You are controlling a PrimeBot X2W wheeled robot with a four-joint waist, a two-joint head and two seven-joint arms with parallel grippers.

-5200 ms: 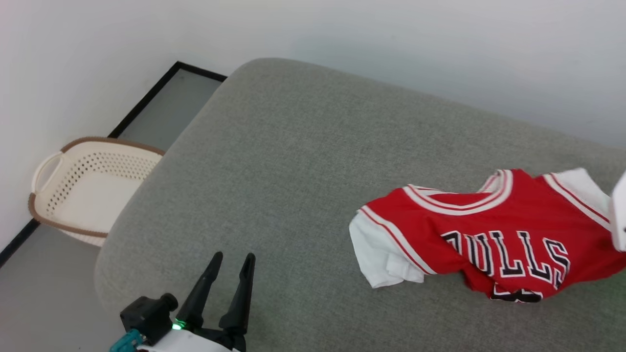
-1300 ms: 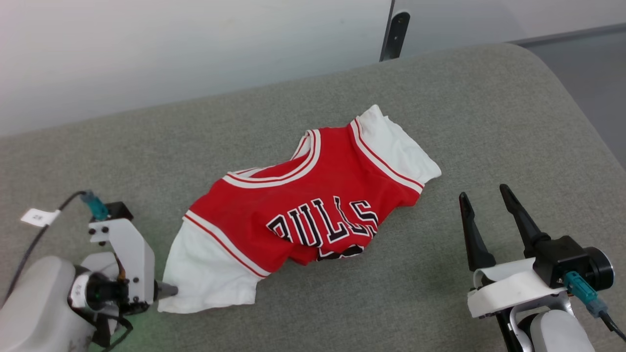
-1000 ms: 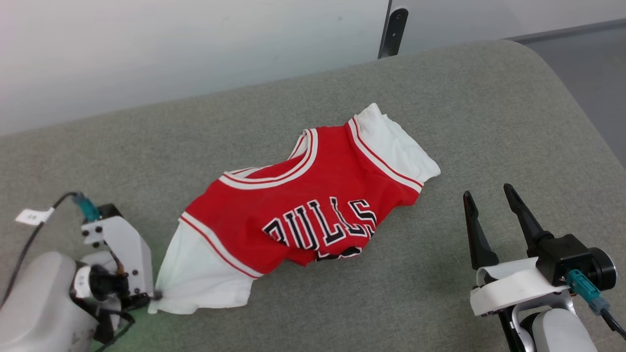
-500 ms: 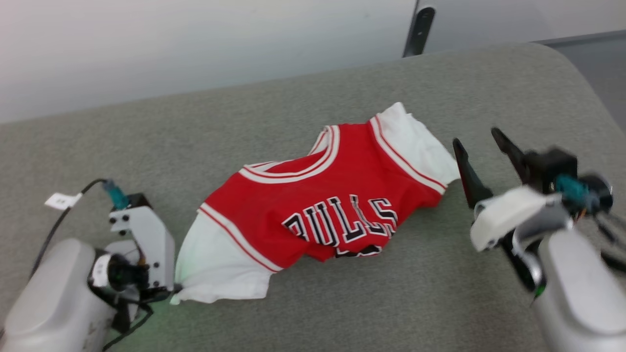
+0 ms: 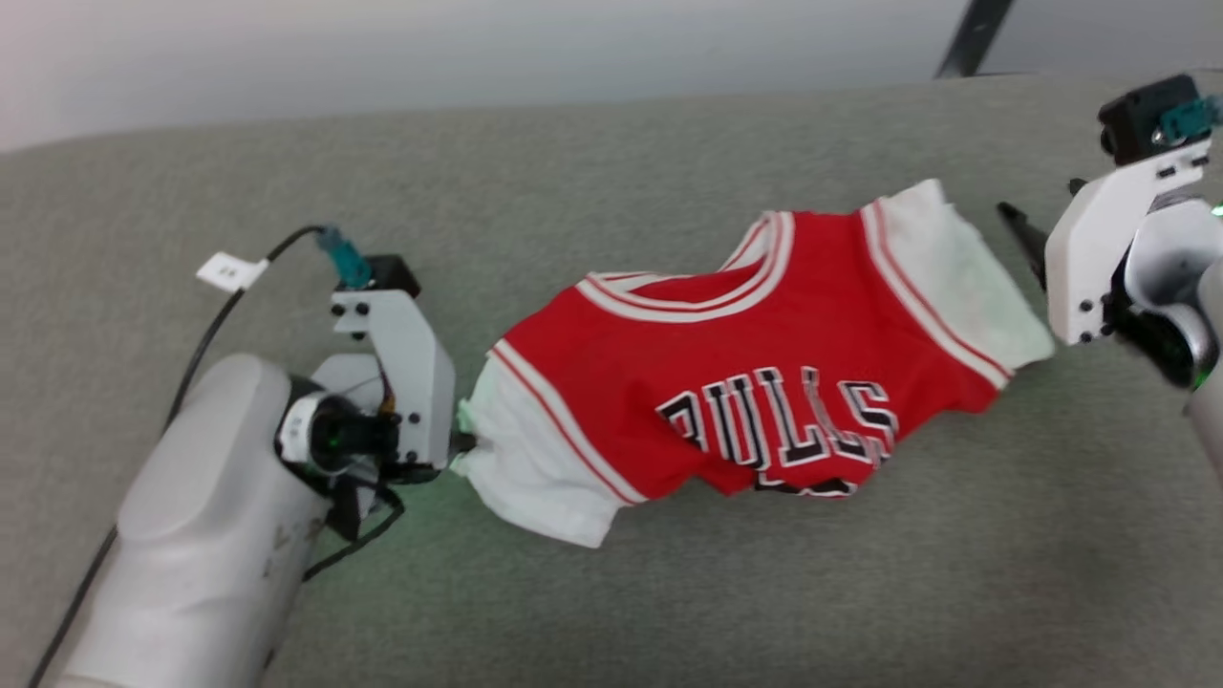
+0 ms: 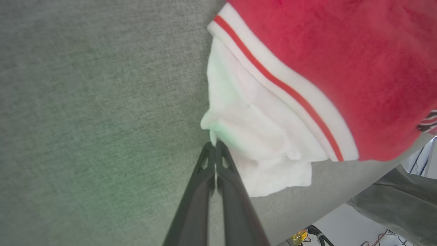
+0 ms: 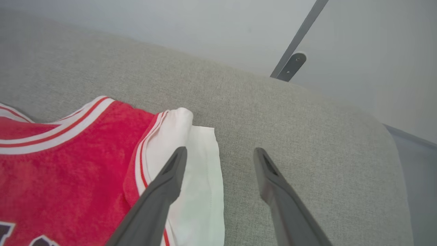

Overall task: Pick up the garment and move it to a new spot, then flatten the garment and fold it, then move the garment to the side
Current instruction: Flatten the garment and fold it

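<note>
— Where is the shirt [image 5: 764,382]?
— From the head, it lies bunched up in the middle of the couch [image 5: 611,172]. The left gripper [image 5: 465,442] is at its 9 o'clock, closed tight on the edge of a white sleeve [image 5: 530,478].
— Why grab there?
— I think a pinched corner lets it lift the shirt to a new spot.
— Any words?
— "BULLS" in black letters. The number under it is tucked away. A tag [image 5: 227,271] on the cable at 10 o'clock is too small to read.
— And the left wrist?
— Two fingers [image 6: 194,198] are pressed together with a bit of white cloth between the tips. The red part is at 1 o'clock.
— The right wrist?
— The right gripper [image 7: 220,150] is wide open and holds nothing. The other sleeve [image 7: 205,191] lies by its 9 o'clock finger. I guess it is set to grab that, so both arms can carry the shirt spread out.
</note>
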